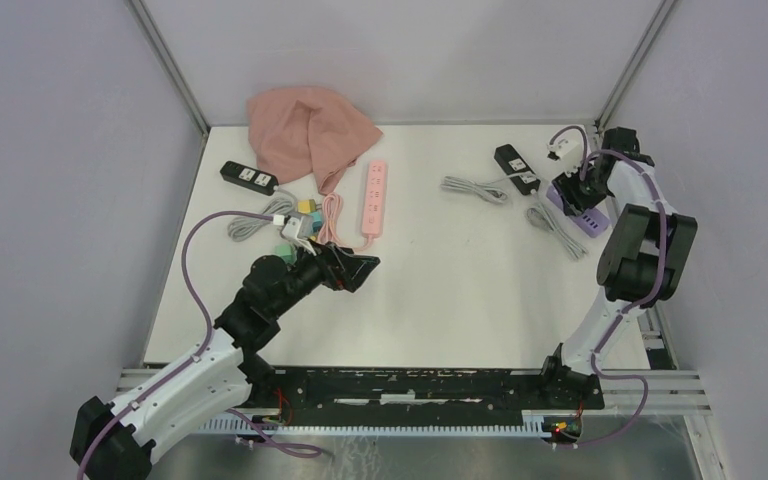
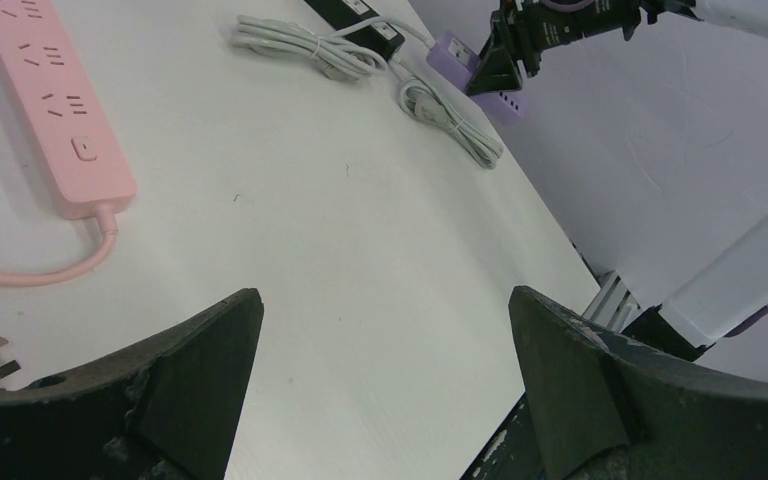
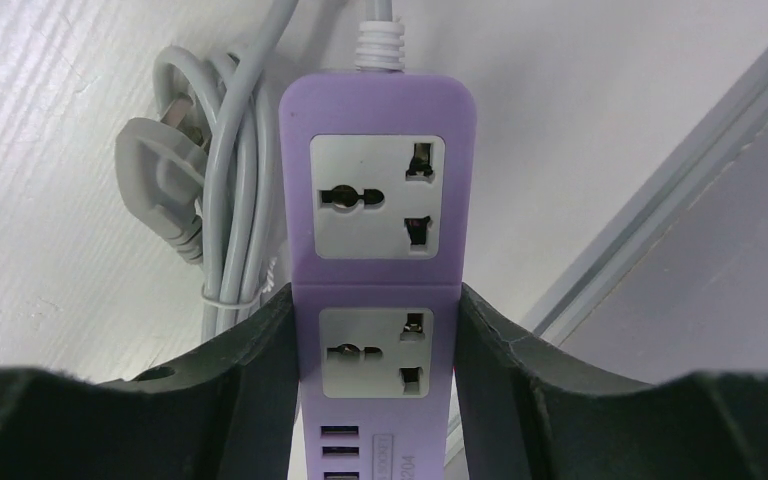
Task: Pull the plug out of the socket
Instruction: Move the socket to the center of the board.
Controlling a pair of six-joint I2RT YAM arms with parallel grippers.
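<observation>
Purple: logged power strip [image 3: 380, 130] clamped by right gripper [image 3: 375, 300], sockets empty, grey plug [image 3: 155, 185] loose just beside. Logged left gripper [image 2: 385, 300] spread wide, empty. Feared dragging strip off table [image 3: 580, 100] edge; clamp sat on body, not plug.

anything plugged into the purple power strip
No: both sockets and the visible USB ports on the purple plastic power strip are empty. Its near end, past the right gripper, has nothing plugged in.
</observation>
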